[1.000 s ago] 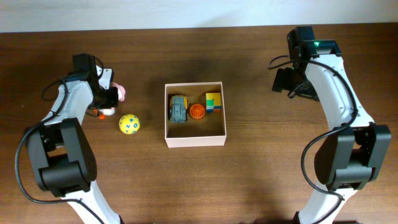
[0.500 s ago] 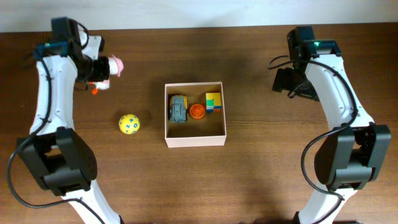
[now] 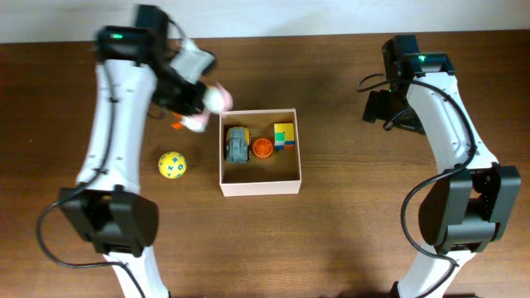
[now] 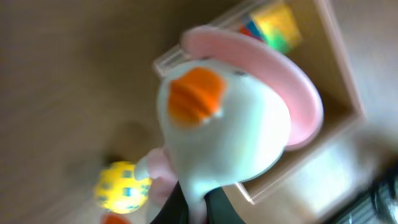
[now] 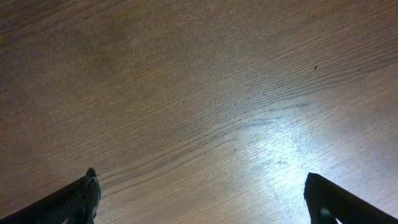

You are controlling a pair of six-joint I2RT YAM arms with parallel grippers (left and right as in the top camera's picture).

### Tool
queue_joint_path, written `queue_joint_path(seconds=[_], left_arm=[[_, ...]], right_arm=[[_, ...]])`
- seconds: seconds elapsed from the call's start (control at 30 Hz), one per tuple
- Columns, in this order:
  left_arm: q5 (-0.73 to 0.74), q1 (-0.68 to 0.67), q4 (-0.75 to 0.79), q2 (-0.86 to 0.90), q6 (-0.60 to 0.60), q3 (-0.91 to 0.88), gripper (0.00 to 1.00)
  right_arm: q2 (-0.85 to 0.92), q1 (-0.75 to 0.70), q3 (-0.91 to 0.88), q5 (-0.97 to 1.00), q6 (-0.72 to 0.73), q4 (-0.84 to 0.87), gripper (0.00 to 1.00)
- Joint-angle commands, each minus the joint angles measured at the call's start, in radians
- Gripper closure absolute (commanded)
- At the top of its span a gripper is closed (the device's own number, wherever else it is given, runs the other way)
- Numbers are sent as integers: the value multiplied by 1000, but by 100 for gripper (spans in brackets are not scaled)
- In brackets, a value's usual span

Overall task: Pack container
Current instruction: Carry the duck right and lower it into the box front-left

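Container (image 3: 259,187), a shallow square cardboard box, white outside and tan inside, sits mid-bench (image 3: 348,223) holding a grey toy car (image 3: 238,145), orange disc (image 3: 262,148) and coloured block (image 3: 284,135). Left tool (image 4: 196,208) pinches a pink-hatted white duck (image 4: 230,130), blurred overhead, seemingly just off the box's upper-left corner. Right tool (image 5: 205,199) stands spread, well apart.
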Motion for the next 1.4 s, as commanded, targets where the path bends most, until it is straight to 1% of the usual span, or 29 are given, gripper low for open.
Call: queue_joint_path(seconds=[0.0,0.1,0.2,0.33,0.5,0.63,0.9,1.1,1.37], left_arm=[[33,-103,-64,0,215,21,98],[23,-166,-106,0,237,18,98],[23,-214,-106,0,245,14,98],[24,-240,-105,0,300,-1,98],[46,-242,-87,0,369,-84,98],[84,-242,-3,0,369,-185,98],[138,-243,117,0,371,-319,98],[157,-243,134,0,370,-393,98],[127,-242,188,0,372,-484,98]], right_arm=[[0,4,-4,-2,9,0,1],[0,4,-4,-2,9,-1,1],[0,4,-4,-2,9,-1,1],[0,4,-4,-2,9,-1,1],[0,4,-4,-2,9,-1,1],[0,4,-4,-2,9,0,1],[0,4,-4,-2,9,0,1],[0,4,-4,-2,9,-1,1],[0,4,-4,-2,9,0,1]])
